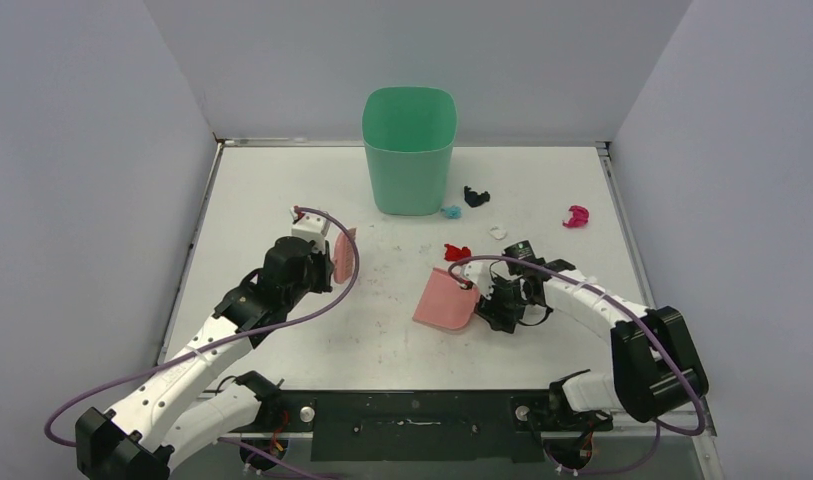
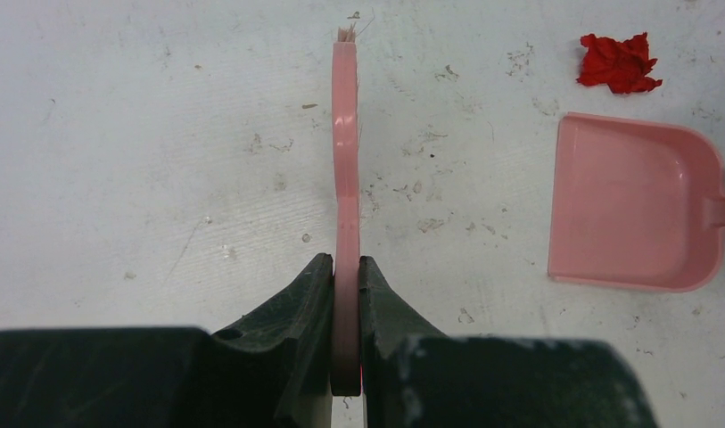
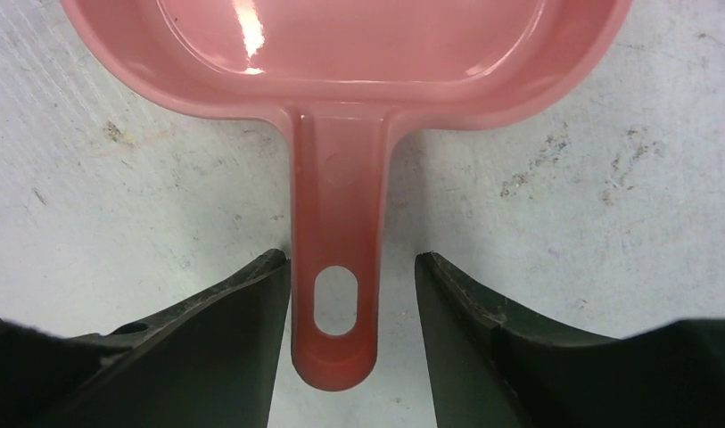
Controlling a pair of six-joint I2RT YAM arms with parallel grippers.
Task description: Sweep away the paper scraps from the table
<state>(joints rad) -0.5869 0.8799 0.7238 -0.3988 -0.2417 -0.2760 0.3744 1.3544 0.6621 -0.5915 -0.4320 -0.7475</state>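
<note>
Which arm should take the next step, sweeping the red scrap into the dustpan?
Left. The left tool is shut on the brush, with the red scrap and dustpan close by. The right tool stands open astride the dustpan handle, gripping nothing.

Flat white scuffed counter (image 1: pixel 282 190), metal rails at edges. Crumpled red paper scrap (image 1: pixel 457 252) near middle. Small white scrap (image 1: pixel 497 232) just right of it. Light blue scrap (image 1: pixel 450 211) and dark scrap (image 1: pixel 476 196) farther back. Magenta scrap (image 1: pixel 576 216) apart, toward right edge.
</note>
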